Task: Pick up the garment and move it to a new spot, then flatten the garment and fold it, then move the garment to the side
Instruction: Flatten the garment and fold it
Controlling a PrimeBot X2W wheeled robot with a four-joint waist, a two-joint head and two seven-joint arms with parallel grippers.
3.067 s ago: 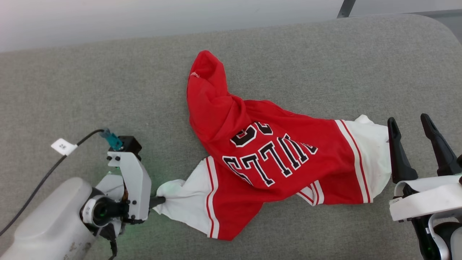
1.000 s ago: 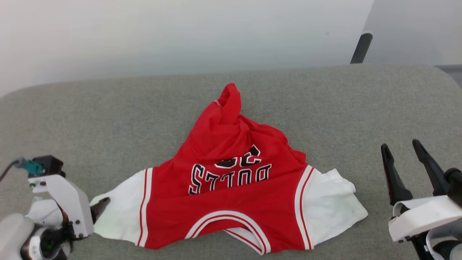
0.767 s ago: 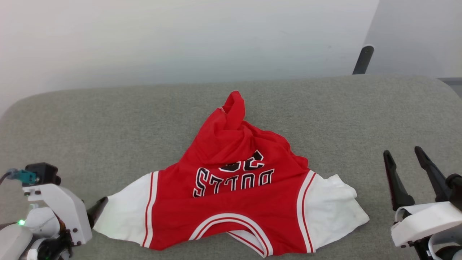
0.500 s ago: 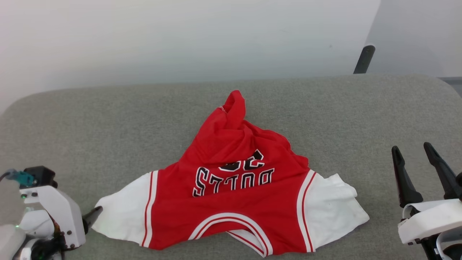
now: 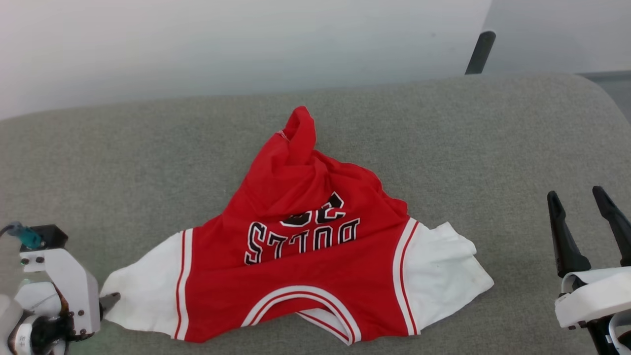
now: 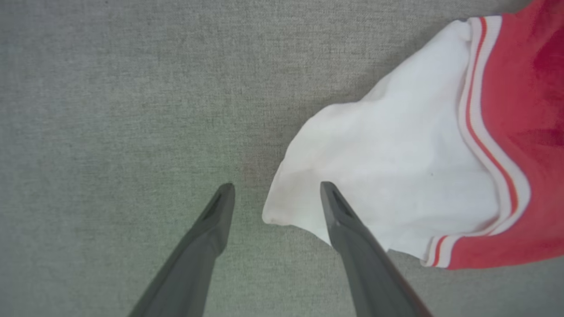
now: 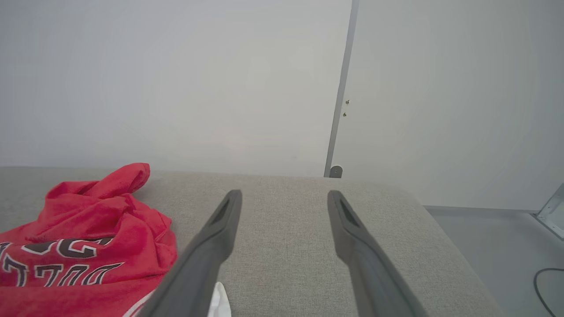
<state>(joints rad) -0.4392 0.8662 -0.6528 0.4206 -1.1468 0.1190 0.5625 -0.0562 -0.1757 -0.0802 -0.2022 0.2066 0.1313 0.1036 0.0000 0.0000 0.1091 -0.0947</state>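
The left gripper (image 6: pixel 276 187) is open, its two dark fingers spread wide and holding nothing. The end of the jersey T-shirt's (image 5: pixel 300 276) white sleeve (image 6: pixel 387 167) lies in the gap between them, its rounded corner closer to the finger (image 6: pixel 348 229) on the left of the left wrist view. The finger on the right crosses over the sleeve's edge, though I cannot tell whether it touches the cloth. Past the sleeve comes the red-white stripe trim (image 6: pixel 476 132) and then the red body.

The right gripper (image 5: pixel 575 193) is also open and empty, with its fingers parted over bare grey upholstery (image 5: pixel 123 162). It stands well apart from the shirt, whose other white sleeve (image 5: pixel 443 266) lies off to its left.

The T-shirt rests on the cushion between the two grippers, both sleeves spread outward and the striped collar (image 5: pixel 300 301) at the near edge. Black white-outlined letters (image 5: pixel 300 239) read upside down across the chest, with numbers partly buried in folds above them. The lower part of the shirt is bunched up into a crumpled red peak (image 5: pixel 298 128) on the far side.

Beyond the cushion rises a pale wall (image 5: pixel 222 44), and a dark post (image 5: pixel 480 52) stands ahead of the right gripper.
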